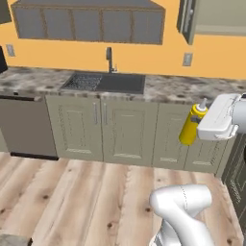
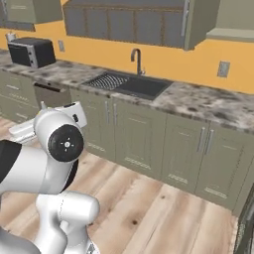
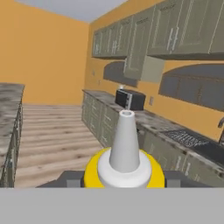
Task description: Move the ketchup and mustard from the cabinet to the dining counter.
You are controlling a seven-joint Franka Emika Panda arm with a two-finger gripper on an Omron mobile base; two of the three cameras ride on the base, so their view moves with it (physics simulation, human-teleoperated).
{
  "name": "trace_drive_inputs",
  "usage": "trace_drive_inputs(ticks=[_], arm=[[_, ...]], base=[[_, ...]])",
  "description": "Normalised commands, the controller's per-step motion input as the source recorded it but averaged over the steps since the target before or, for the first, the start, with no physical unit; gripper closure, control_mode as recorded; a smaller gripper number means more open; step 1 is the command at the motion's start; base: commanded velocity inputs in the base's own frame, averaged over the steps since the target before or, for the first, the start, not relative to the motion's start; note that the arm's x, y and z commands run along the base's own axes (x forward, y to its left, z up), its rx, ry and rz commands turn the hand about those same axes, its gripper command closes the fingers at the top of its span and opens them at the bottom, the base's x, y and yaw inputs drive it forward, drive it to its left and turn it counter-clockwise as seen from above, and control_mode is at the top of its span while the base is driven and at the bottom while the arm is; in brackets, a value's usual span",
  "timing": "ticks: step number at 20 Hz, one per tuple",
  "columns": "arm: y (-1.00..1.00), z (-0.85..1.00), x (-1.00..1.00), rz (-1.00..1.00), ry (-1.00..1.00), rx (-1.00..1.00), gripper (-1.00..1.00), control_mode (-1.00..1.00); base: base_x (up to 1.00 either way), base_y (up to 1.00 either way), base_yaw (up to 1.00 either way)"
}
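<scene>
One bottle is in transit: the mustard [image 3: 124,164] sits upright between the two fingers of the gripper [image 1: 207,126], which is clamped on its yellow body with the pointed white nozzle standing straight up. In the left base view it hangs in the air in front of the base cabinets [image 1: 127,132], to the right of the sink [image 1: 106,82] and below the counter edge. Beyond the sink, the open door of the cabinet [image 1: 187,20] hangs on the wall above and to its right. In the hand view, a speckled granite top [image 3: 8,109] that may be the dining counter runs along the left edge, opposite the sink. My judgement: carry the bottle level and upright, lift it above that top before crossing its edge, and set it down flat before letting go.
</scene>
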Motion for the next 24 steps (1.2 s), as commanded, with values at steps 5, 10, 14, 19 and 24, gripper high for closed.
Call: trace_drive_inputs(ticks=[5, 10, 14, 19, 24], arm=[[0.0, 0.0, 0.0, 0.0, 0.0, 0.0, 1.0, 1.0], [0.0, 0.0, 0.0, 0.0, 0.0, 0.0, 1.0, 1.0], [0.0, 0.0, 0.0, 0.0, 0.0, 0.0, 1.0, 1.0], [0.0, 0.0, 0.0, 0.0, 0.0, 0.0, 1.0, 1.0], [0.0, 0.0, 0.0, 0.0, 0.0, 0.0, 1.0, 1.0]], base=[[-0.97, 0.0, 0.25], [-0.77, 0.25, 0.32], [-0.57, 0.36, 0.42], [-0.47, 0.39, 0.44], [-0.32, 0.41, 0.44]])
